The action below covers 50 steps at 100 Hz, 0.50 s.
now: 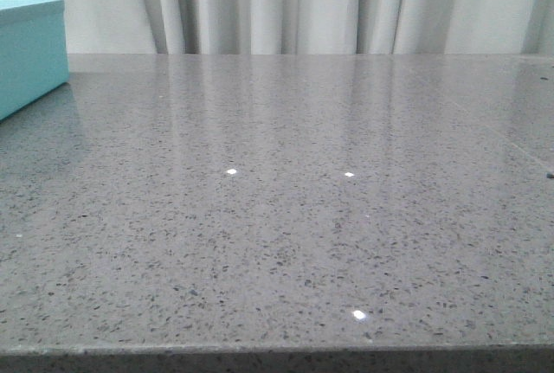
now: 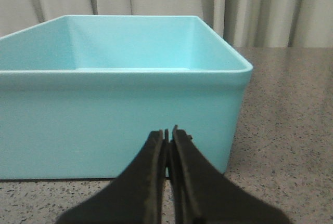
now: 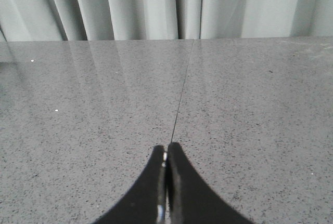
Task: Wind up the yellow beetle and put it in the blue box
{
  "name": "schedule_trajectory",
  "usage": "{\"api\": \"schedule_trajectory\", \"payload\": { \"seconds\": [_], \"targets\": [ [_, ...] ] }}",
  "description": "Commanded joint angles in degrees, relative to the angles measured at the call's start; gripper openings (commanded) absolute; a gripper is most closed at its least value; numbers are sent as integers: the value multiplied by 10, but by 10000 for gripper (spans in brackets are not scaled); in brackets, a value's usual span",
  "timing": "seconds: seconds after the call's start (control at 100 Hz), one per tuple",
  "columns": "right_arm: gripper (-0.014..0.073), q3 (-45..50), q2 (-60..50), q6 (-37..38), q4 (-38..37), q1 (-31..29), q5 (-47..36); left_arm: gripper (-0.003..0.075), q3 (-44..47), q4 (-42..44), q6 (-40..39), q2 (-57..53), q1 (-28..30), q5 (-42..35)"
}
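Observation:
The blue box stands at the far left of the grey speckled table, cut off by the front view's edge. In the left wrist view the blue box is open-topped and looks empty, close in front of my left gripper, which is shut on nothing. My right gripper is shut on nothing, well above the bare table. The yellow beetle is not in any view. Neither gripper shows in the front view.
Pale pleated curtains hang behind the table's far edge. A thin seam runs across the tabletop ahead of my right gripper. The table's front edge is close to the camera.

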Motion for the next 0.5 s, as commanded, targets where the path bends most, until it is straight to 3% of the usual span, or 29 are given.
{"api": "schedule_trajectory", "payload": {
  "seconds": [0.0,0.49],
  "targets": [
    [-67,-15,7,-7,-6,-1,-46,-18,12,-1,-4,-19,-5,-35],
    [-67,-15,7,-7,-6,-1,-46,-18,12,-8,-4,-19,-5,-38]
  ]
}}
